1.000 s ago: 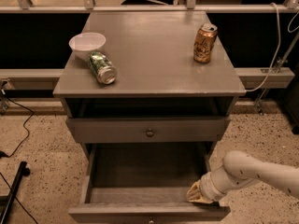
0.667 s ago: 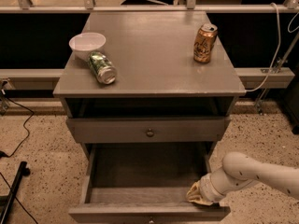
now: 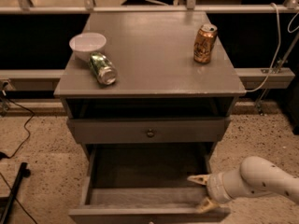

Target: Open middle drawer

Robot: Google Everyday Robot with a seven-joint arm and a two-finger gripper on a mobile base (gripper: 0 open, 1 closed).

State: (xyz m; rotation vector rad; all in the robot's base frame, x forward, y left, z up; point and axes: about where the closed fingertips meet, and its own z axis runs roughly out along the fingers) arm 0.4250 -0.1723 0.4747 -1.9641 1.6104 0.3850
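The middle drawer [image 3: 149, 197] is pulled far out of the grey cabinet, showing a shallow empty box. Its front edge [image 3: 140, 214] sits at the bottom of the view. My gripper [image 3: 201, 191] is at the drawer's right front corner. Its fingers stand apart, one fingertip [image 3: 195, 178] over the inside of the drawer and the other [image 3: 206, 205] by the front rim. It holds nothing. The white arm [image 3: 261, 178] reaches in from the right.
Above the open drawer, a partly open drawer front with a small round knob [image 3: 150, 133] sits under a dark gap. On the cabinet top [image 3: 154, 45] are a white bowl [image 3: 87, 44], a green can on its side [image 3: 103, 68] and an upright orange can [image 3: 204, 43]. Cables lie on the floor at left [image 3: 18, 134].
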